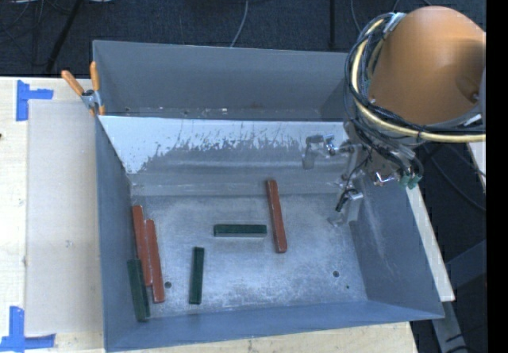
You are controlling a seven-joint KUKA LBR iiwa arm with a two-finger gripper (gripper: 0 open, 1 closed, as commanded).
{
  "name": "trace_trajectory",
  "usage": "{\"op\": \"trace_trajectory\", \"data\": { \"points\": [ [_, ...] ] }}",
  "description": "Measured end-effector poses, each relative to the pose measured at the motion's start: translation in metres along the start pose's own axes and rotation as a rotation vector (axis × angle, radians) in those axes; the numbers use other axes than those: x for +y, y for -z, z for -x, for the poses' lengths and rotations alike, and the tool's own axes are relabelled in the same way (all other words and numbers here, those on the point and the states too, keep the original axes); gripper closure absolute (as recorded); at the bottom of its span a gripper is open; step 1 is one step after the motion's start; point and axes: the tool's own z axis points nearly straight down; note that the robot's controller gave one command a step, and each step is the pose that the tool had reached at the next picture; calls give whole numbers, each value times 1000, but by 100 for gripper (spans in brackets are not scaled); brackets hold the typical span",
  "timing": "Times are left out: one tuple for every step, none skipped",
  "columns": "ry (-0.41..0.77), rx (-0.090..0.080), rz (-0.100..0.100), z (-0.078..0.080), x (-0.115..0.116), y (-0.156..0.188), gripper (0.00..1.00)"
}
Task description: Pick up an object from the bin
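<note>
My gripper (330,178) hangs above the bin's right side, near the right wall, open with nothing between its fingers. One fingertip (314,151) points left over the back slope, the other (344,209) points down toward the floor. Nearest to it lies a long red-brown stick (275,215), roughly upright in the view, left of the lower fingertip and apart from it. A short dark green bar (240,230) lies flat just left of that stick's lower half. Another dark green stick (196,274) lies farther left, toward the front.
Along the left wall two red-brown sticks (140,242) (154,262) lie side by side, with a dark green stick (139,289) at their lower end. The arm with its orange dome and cables looms over the bin's right rim.
</note>
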Motion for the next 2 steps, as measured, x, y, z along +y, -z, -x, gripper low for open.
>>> {"op": "trace_trajectory", "data": {
  "points": [
    [-35, 17, 6, 11, 57, -154, 0],
    [-45, 12, 5, 55, 83, -234, 0]
  ]
}}
